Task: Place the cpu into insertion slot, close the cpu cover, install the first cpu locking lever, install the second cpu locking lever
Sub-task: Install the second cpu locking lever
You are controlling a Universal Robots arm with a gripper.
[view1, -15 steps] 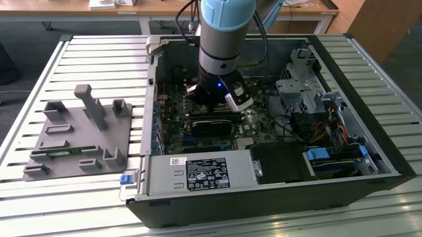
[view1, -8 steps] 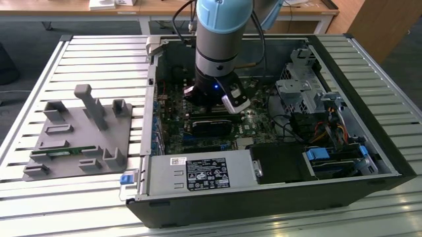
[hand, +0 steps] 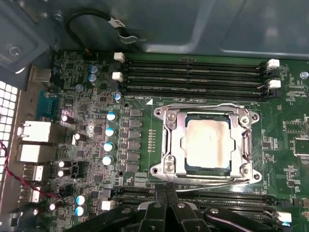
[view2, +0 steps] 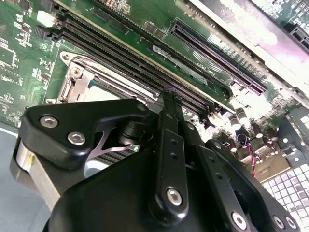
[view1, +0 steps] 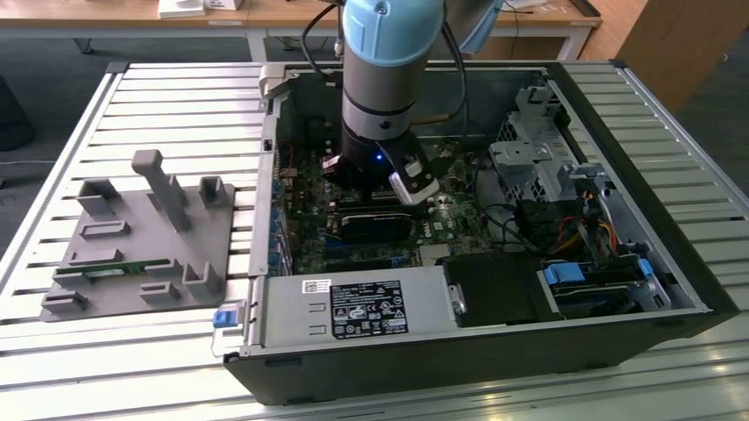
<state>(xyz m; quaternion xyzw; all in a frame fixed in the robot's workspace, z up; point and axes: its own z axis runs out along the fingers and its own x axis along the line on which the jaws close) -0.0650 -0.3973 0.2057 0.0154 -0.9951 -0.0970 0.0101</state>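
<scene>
In the first wrist view the cpu (hand: 207, 146) lies flat in the insertion slot (hand: 161, 169) on the green board, its pale metal face showing through the cut-out. The silver cpu cover (hand: 249, 145) is folded down over it. One wire locking lever (hand: 203, 107) runs along the memory-slot side, a second locking lever (hand: 217, 181) along the opposite side. My gripper (hand: 167, 189) is shut, its tips together at the end of that second lever. In the second wrist view the gripper (view2: 169, 94) stands just over the socket's edge (view2: 72, 79). In the exterior view the gripper (view1: 395, 189) reaches down into the open computer case.
Long black memory slots (hand: 193, 75) flank the socket. A black graphics card (view1: 374, 226) and the power supply (view1: 351, 311) lie in front of the arm, drive cages (view1: 538, 158) at the exterior view's right. A grey fixture plate (view1: 146, 237) sits outside the case.
</scene>
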